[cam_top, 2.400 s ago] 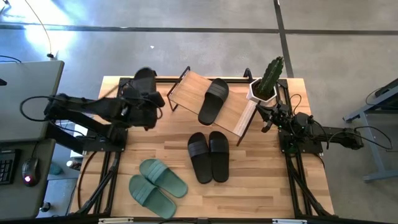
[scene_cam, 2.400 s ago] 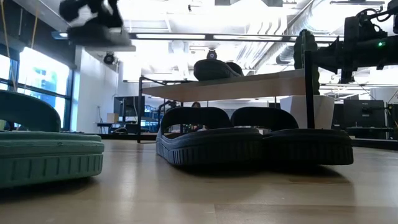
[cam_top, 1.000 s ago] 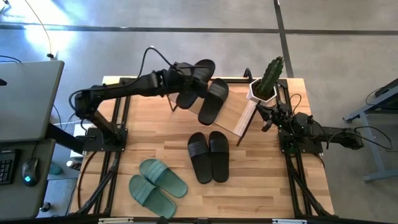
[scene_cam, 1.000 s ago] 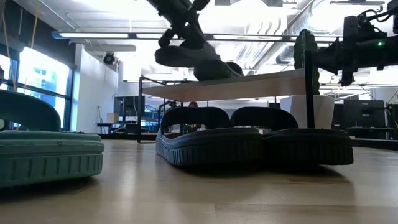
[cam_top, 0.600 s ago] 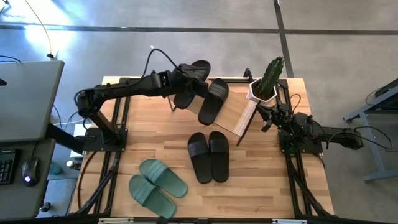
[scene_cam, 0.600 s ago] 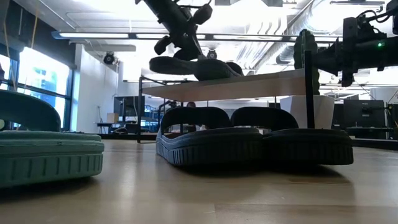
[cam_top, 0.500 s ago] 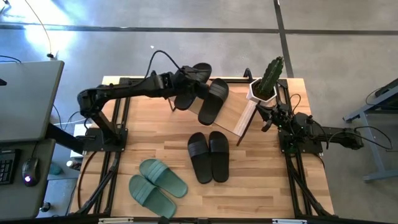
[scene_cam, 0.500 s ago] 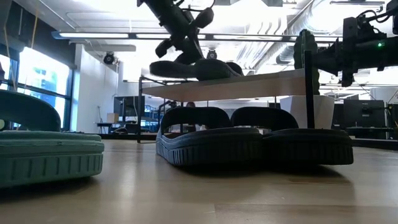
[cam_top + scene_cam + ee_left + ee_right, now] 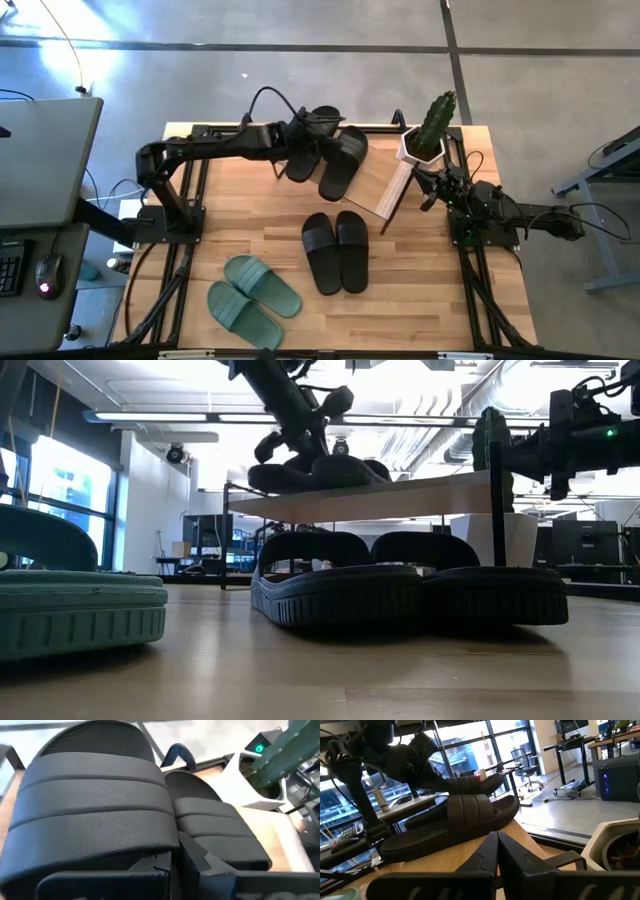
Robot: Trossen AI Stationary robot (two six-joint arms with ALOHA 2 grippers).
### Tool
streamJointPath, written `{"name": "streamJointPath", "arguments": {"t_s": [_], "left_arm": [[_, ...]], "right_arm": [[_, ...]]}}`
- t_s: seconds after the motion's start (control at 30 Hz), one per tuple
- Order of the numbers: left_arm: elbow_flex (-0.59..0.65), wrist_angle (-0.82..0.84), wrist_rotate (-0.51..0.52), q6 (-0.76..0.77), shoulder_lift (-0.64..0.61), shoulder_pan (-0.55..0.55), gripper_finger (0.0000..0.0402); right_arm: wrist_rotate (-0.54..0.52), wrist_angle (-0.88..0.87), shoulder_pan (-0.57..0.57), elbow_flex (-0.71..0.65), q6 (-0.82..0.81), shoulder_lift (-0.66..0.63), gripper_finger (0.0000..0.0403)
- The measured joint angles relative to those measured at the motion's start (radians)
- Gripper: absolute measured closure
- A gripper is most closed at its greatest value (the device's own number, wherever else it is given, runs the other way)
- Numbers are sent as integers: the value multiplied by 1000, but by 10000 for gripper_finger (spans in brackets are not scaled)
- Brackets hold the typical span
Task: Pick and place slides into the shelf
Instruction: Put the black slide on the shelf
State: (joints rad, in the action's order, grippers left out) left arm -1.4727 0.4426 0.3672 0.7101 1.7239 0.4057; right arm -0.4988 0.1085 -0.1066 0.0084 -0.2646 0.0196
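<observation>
Shelf [image 9: 375, 180]: one black slide [image 9: 343, 160] placed, a second [image 9: 304, 150] landing beside it, left gripper [image 9: 312, 128] jaws clamped on it. Right gripper [image 9: 428, 190] jaws closed, empty, idle. Black pair [image 9: 335, 250] and green pair [image 9: 252, 300] wait on the counter [image 9: 420, 290].

A cactus [image 9: 436, 122] stood upright in a white pot [image 9: 412, 149] at the far right corner of my table [image 9: 250, 235]. The tabletop was pale wooden planks on a black frame. My left wrist camera caught the same cactus [image 9: 287, 750] leaning over its white pot [image 9: 250, 782]. Off the table's left side sat a grey desk [image 9: 45, 160] with a computer mouse [image 9: 43, 289] glowing red near its edge and part of a keyboard [image 9: 9, 268] beside it. The floor [image 9: 330, 70] around was grey concrete. Beyond the table the low camera showed bright ceiling lights [image 9: 160, 416] and tall windows [image 9: 55, 510]. My right wrist camera showed office chairs [image 9: 522, 760] and desks [image 9: 580, 740] by the windows.
</observation>
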Motion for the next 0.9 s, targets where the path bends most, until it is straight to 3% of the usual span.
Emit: {"name": "streamJointPath", "arguments": {"t_s": [0.9], "left_arm": [[0,-19,-51,53,23,0,392]], "right_arm": [[-3,0,0,0,0,0,402]]}}
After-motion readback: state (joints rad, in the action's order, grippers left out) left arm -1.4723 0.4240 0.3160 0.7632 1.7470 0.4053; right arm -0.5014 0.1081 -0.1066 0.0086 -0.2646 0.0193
